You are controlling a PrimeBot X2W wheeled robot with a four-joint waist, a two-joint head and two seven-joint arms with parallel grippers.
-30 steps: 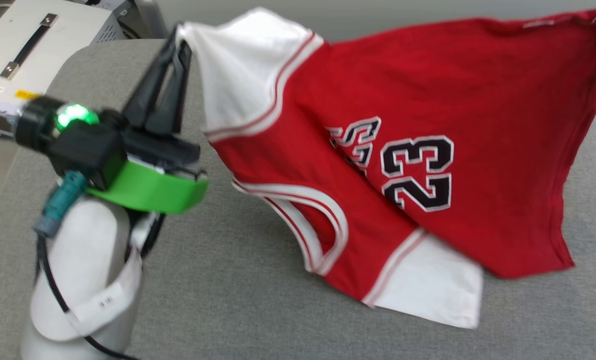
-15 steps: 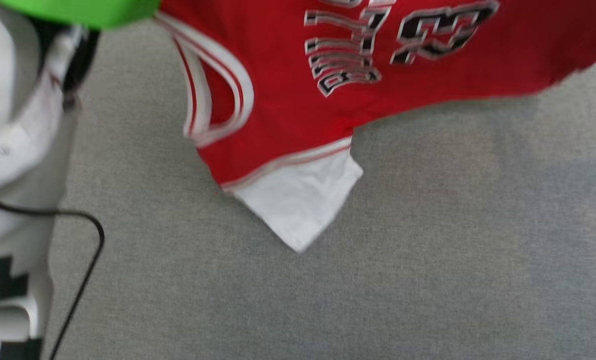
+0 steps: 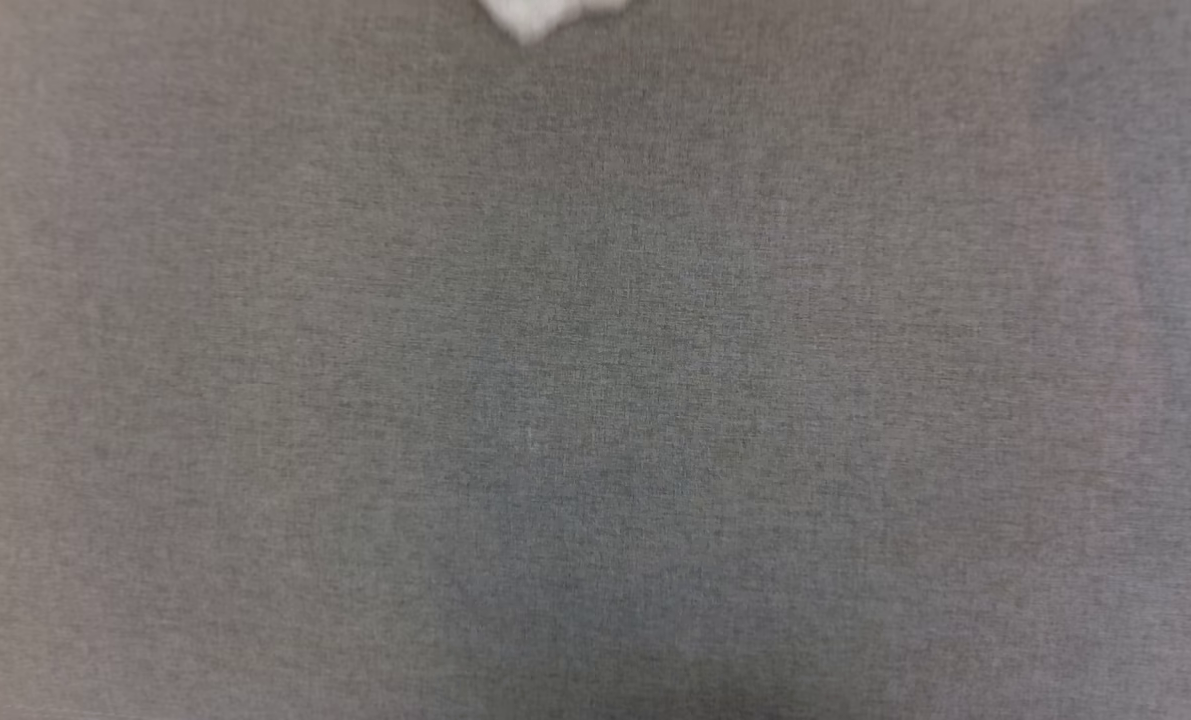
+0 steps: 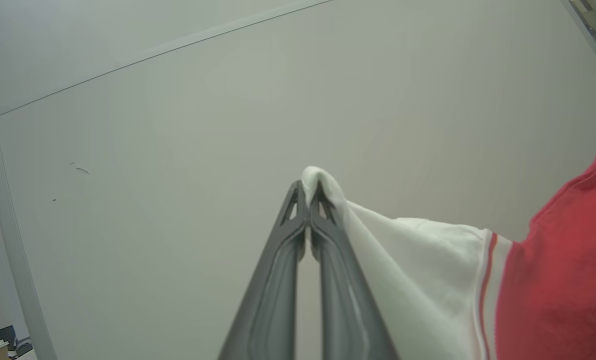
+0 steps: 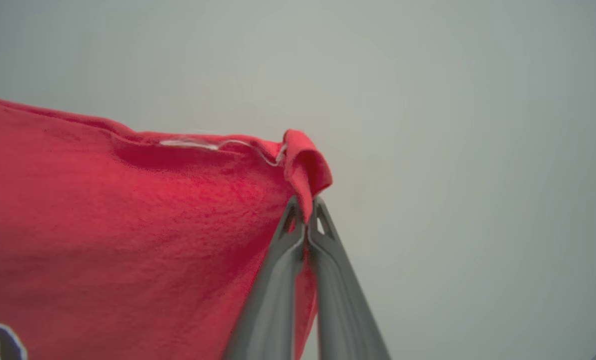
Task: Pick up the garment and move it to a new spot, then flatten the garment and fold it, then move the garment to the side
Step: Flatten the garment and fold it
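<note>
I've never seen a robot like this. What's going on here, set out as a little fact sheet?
Item: red soft-fabric T-shirt with white short sleeves
Left fingers: shut on a white sleeve's edge
Right fingers: shut on a red corner of the shirt
Shirt state: lifted, hanging from both grips
Below: grey woven surface, with a white sleeve tip at the head view's top edge

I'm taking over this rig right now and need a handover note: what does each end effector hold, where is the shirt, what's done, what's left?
Left end effector: shut on the white sleeve of the shirt.
Right end effector: shut on a red edge of the shirt.
Shirt: held up between both, with the grey surface below.
Done: picked up.
Left: set down at a new spot, flatten, fold, move aside.
</note>
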